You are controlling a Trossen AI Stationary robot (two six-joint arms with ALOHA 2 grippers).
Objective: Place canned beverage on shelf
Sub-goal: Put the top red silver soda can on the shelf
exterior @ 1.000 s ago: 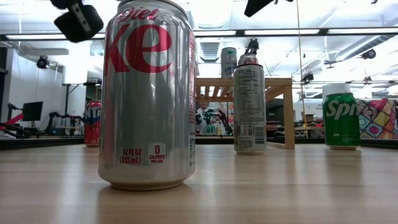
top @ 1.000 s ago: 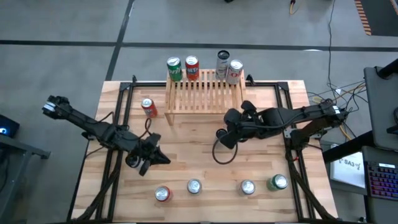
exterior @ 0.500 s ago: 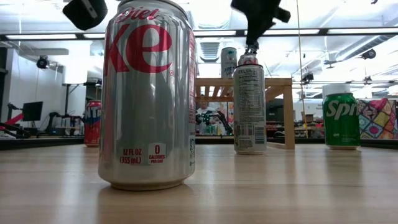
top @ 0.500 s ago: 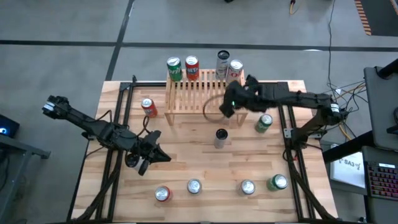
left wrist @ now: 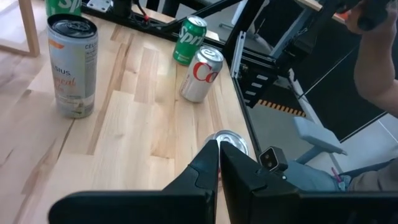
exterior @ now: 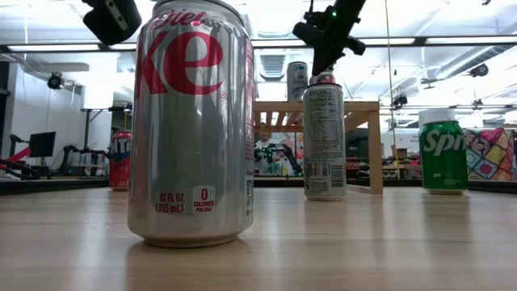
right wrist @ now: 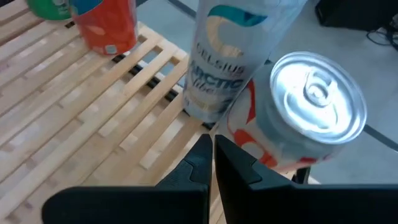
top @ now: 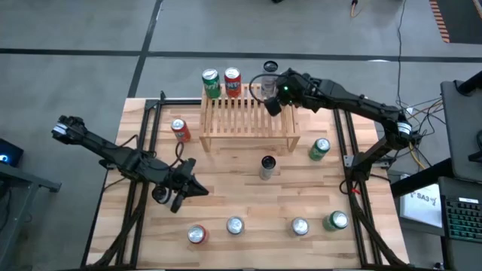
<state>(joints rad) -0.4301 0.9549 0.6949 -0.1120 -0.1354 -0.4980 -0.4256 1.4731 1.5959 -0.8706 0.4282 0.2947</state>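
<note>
Light wooden planks made up the worktop point(top: 226, 196), which carried cans in several places. Nearest the front edge stood a row of four cans: a red-topped can point(top: 196, 235), two silver cans point(top: 235, 225) point(top: 300, 226) and a green can point(top: 336, 220). Behind that row on the left, the left gripper point(top: 197, 190) hung well above the boards with its fingers pressed together, holding nothing. Around mid-worktop a tall slim can point(top: 267, 167) stood upright alone; to the right and a little beyond it was a green can point(top: 319, 148), and near the far left a red can point(top: 180, 130). Farther back sat the shelf point(top: 248, 114), a low slatted rack on short legs. Along its far edge stood a green can point(top: 211, 83), a red can point(top: 233, 81), a tall pale can point(right wrist: 233, 56) and a red-and-white can point(right wrist: 298, 118). The right gripper point(top: 273, 105) hovered over the shelf's far right end, close to those last two cans, its fingers point(right wrist: 205, 155) shut tight and empty
</note>
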